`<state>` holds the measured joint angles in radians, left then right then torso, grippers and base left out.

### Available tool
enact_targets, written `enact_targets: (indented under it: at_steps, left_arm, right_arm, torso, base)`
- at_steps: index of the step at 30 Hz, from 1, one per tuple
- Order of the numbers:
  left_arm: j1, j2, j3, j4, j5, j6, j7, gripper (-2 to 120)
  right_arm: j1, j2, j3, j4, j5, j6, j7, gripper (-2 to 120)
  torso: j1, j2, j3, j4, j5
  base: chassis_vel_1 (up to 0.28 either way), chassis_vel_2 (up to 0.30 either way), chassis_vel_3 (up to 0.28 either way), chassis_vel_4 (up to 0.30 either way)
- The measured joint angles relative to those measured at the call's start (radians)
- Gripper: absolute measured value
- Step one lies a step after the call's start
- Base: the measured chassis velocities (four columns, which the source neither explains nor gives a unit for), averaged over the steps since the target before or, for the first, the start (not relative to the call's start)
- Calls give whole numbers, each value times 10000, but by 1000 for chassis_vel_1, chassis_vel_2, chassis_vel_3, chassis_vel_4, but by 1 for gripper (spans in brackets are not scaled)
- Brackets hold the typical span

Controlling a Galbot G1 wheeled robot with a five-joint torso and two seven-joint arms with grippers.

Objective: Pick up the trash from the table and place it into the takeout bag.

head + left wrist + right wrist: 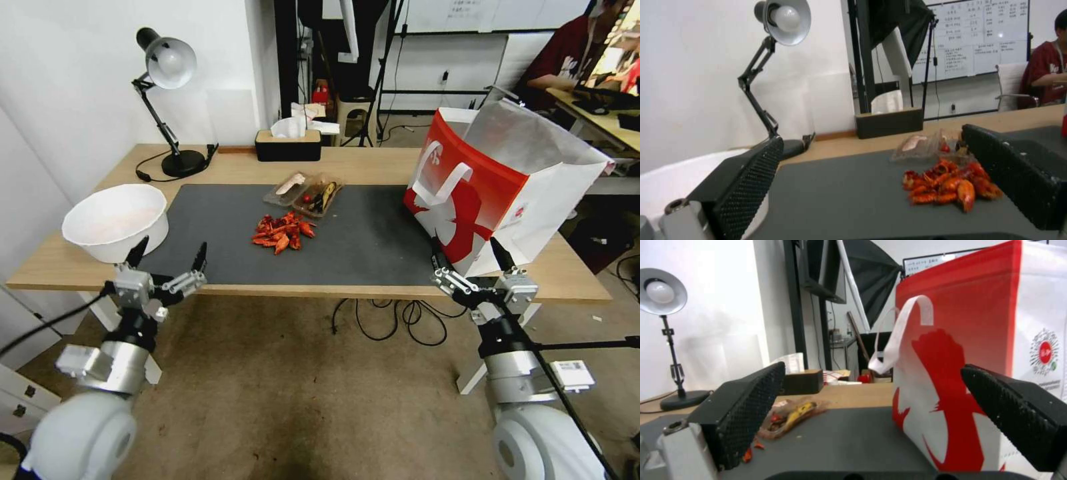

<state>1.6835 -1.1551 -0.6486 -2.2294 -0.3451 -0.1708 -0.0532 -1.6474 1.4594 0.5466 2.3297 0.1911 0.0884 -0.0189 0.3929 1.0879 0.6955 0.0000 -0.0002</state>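
You've got a black desk lamp (168,107) at the far left corner, head up & tilted. Black tissue box (288,144) sits by the back edge w/ white tissue sticking out. Dark cables (393,320) lie on the floor.

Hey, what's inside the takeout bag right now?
The takeout bag stands open on the table, showing only its pale grey lining near the top. Its bottom is hidden by the front wall, so any contents cannot be seen.
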Motion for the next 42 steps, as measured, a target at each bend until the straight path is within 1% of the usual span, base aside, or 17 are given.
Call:
enact_targets:
  at_steps: [3, 11, 14, 17, 22, 42]
  left_arm:
    - [135, -168, 156, 96, 281, -244, 42, 100]
    - [250, -305, 284, 58, 445, -311, 47, 100]
    - [287, -397, 445, 53, 569, -431, 46, 100]
    - [293, -427, 504, 77, 640, -524, 46, 100]
    - [354, -433, 521, 89, 782, -549, 29, 100]
    - [366, -415, 489, 83, 829, -513, -2, 100]
  right_arm:
    - [-228, 264, -341, -20, -525, 281, -12, 100]
    - [-525, 578, -735, -150, -1258, 711, -14, 100]
    - [-647, 786, -1061, -233, -1776, 963, -8, 100]
    - [-680, 865, -1225, -262, -1919, 1028, -4, 100]
    - [-672, 902, -1377, -295, -2019, 1049, 1, 100]
    - [-626, 870, -1343, -295, -1963, 1031, 14, 100]
  torso:
    - [0, 0, 0, -1, 1]
    - [1, -2, 0, -2, 2]
    - [1, -2, 0, -1, 1]
    - [1, -2, 0, -1, 1]
    - [1, -2, 0, -1, 1]
    - [1, -1, 0, -1, 2]
  base:
    - [0, 0, 0, 0]
    - [0, 0, 0, 0]
    - [0, 0, 0, 0]
    - [0, 0, 0, 0]
    - [0, 0, 0, 0]
    - [0, 0, 0, 0]
